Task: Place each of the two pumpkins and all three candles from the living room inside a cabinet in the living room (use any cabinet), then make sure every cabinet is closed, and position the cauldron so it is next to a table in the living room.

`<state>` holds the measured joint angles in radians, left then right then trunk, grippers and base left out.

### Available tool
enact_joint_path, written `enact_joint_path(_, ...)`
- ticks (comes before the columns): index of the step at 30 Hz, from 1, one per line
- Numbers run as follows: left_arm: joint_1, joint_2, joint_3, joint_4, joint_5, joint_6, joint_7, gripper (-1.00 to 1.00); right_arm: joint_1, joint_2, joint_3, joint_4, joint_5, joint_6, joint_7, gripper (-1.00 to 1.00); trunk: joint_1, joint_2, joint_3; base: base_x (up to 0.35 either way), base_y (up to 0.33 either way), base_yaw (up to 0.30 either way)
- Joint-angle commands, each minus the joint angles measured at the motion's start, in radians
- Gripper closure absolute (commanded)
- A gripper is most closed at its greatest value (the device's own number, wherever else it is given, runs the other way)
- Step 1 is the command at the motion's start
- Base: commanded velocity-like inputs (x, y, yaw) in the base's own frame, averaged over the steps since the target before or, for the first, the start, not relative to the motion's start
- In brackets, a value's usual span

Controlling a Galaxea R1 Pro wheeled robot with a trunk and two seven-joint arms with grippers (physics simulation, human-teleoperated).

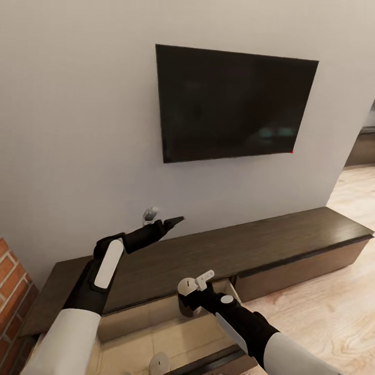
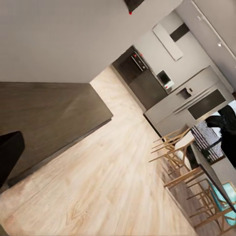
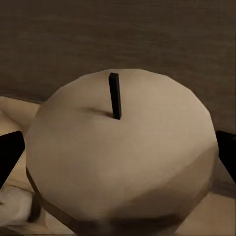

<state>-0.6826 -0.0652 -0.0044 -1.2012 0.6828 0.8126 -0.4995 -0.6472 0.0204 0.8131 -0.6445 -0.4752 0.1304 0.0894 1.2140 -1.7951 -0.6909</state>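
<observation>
Right gripper (image 1: 194,294): fingers closed around 1 stubby tan-beige wax candle (image 3: 120,152), over open dark-brown cabinet (image 1: 291,234) front edge | light, rigid, smooth; grip flanks | left gripper (image 1: 174,221): aperture cannot be told.

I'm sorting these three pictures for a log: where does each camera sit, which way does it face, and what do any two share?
Head view: on the robot's head, looking forward and down at the cabinet under a wall TV; both arms show, with the left gripper and right gripper.
Left wrist view: on the left arm, facing along the cabinet top toward a far kitchen.
Right wrist view: on the right arm, close on a candle.
Shared: head and left wrist views both show the cabinet.
</observation>
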Motion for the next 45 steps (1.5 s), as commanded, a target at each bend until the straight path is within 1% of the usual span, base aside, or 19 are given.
enact_joint_path(1,0.000,-0.001,0.000,0.000,0.000,0.000,0.001,-1.00,0.000,0.001,0.000,0.000,0.000,0.000,0.000,1.00,0.000,0.000,0.001,-0.270,-0.050,0.253)
enact_joint_path(8,0.000,-0.003,-0.002,0.002,0.000,0.000,0.002,-1.00,0.000,0.000,0.000,0.000,0.000,0.000,-0.002,1.00,0.000,0.000,0.006,-0.299,-0.106,0.253)
enact_joint_path(12,0.000,-0.003,0.000,0.002,0.000,-0.001,0.001,-1.00,0.000,-0.003,0.000,0.000,0.000,-0.001,-0.003,1.00,0.000,0.000,0.010,-0.054,-0.106,0.249)
enact_joint_path(19,0.000,-0.004,0.000,0.005,0.000,-0.001,0.001,-1.00,0.000,-0.002,0.000,0.004,-0.001,-0.003,-0.006,1.00,0.000,0.000,0.015,-0.001,-0.308,0.243)
enact_joint_path(22,0.000,-0.004,0.001,0.006,0.000,-0.001,0.001,-1.00,0.000,-0.002,0.000,0.006,-0.001,-0.004,-0.030,1.00,0.000,0.000,0.017,0.000,-0.327,0.242)
enact_joint_path(26,0.000,-0.004,0.001,0.006,0.001,-0.001,0.001,-1.00,0.000,-0.002,0.001,0.010,0.000,-0.009,-0.100,1.00,0.000,0.000,0.020,0.000,-0.328,0.228)
enact_joint_path(30,0.000,-0.005,0.001,0.006,0.001,-0.001,0.001,-1.00,0.000,-0.001,0.001,0.018,-0.001,-0.007,-0.119,1.00,0.000,0.000,0.022,0.000,-0.250,0.200)
enact_joint_path(43,0.001,-0.005,0.001,0.007,0.001,-0.003,0.001,-1.00,0.002,0.002,0.004,0.080,-0.004,-0.004,-0.116,1.00,0.000,0.000,0.023,0.000,-0.019,0.022)
enact_joint_path(45,0.002,-0.006,0.001,0.006,0.001,-0.007,0.001,-1.00,0.006,0.003,0.004,0.103,-0.005,-0.010,-0.115,1.00,0.000,0.000,0.023,0.000,0.000,0.000)
